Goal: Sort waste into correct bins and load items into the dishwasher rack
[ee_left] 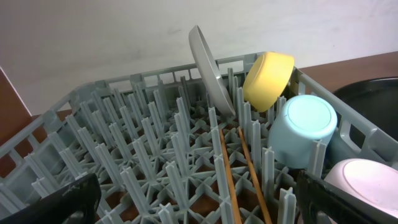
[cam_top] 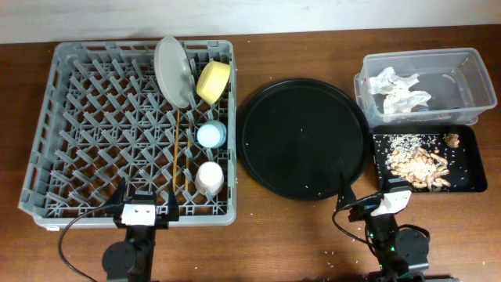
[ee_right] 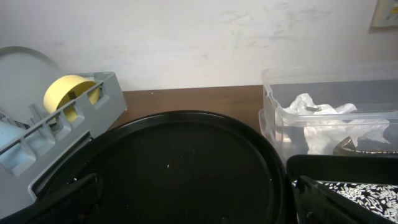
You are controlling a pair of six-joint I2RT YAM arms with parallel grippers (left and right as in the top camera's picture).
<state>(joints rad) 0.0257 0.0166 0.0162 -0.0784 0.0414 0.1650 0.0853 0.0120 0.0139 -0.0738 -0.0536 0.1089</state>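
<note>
— How many things is the one rack (cam_top: 102, 133) holding?
— It's holding one plate (cam_top: 171, 70), one yellow bowl (cam_top: 212, 81), one blue cup (cam_top: 211, 135), one pink cup (cam_top: 209, 178) and two chopsticks (cam_top: 182, 149).
— And what's sitting beside it?
— One round tray (cam_top: 301, 141), one clear tub (cam_top: 477, 78) and one black rectangular tray (cam_top: 470, 157) are sitting there.

Soft, even light is falling from overhead, leaving only faint shadows beneath the rack (cam_top: 102, 117). The round tray (cam_top: 302, 139) is catching a dull sheen. Both wrist views are looking softer, with the pink cup (ee_left: 367, 186) blurring near the lens.
</note>
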